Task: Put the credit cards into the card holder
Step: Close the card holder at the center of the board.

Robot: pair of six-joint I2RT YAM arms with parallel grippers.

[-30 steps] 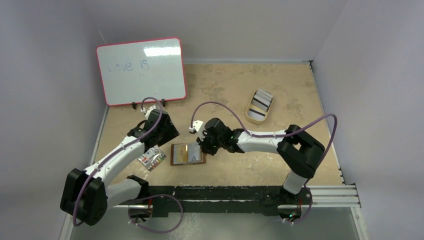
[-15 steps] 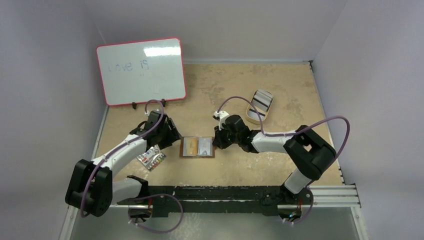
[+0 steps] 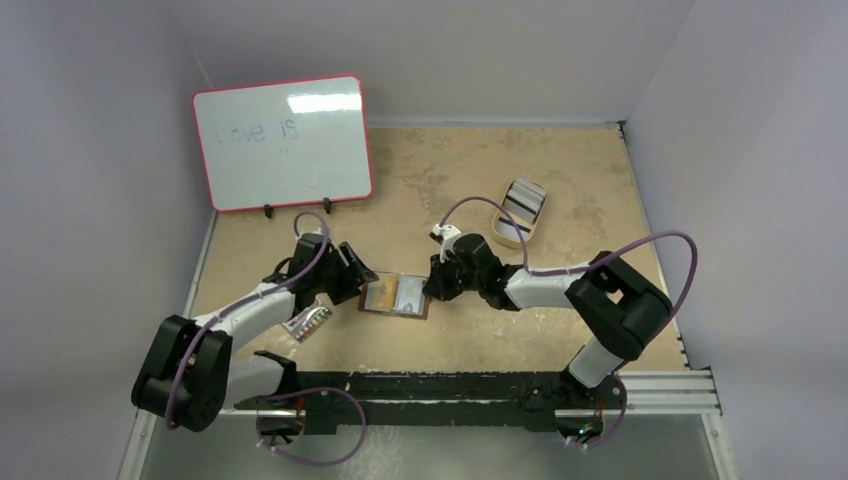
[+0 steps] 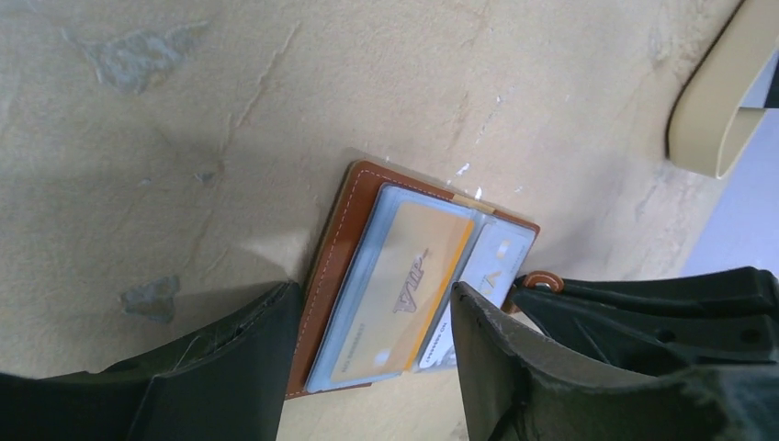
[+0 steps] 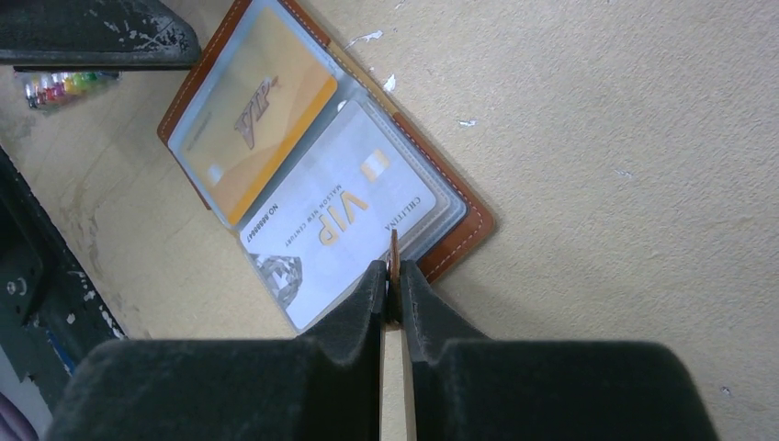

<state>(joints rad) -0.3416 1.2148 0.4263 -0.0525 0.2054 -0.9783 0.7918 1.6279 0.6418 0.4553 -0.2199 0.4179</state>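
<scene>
While the top view takes in the whole tan table (image 3: 420,170), with a red-framed whiteboard (image 3: 283,140) propped at its far left and both arms reaching inward to meet at the middle, the wrist cameras show up close what lies there. A tan oval tin (image 3: 520,212) sits far right of centre, pale dark-striped credit cards (image 3: 522,203) stacked inside. The brown leather card holder (image 3: 398,295) lies open and flat between the two grippers. From above, the left gripper (image 3: 355,285) sits at its left end. The left wrist view shows this claw (image 4: 372,312) spread wide, its fingers on either side of the holder's near half, gripping nothing. The right gripper (image 5: 392,276) is pinched tight on a thin brown flap at the holder's edge. The wrist views also show a gold card (image 5: 253,110) and a white VIP card (image 5: 340,216) in clear sleeves. A small colour-striped packet (image 3: 308,322) lies beside the left arm.
</scene>
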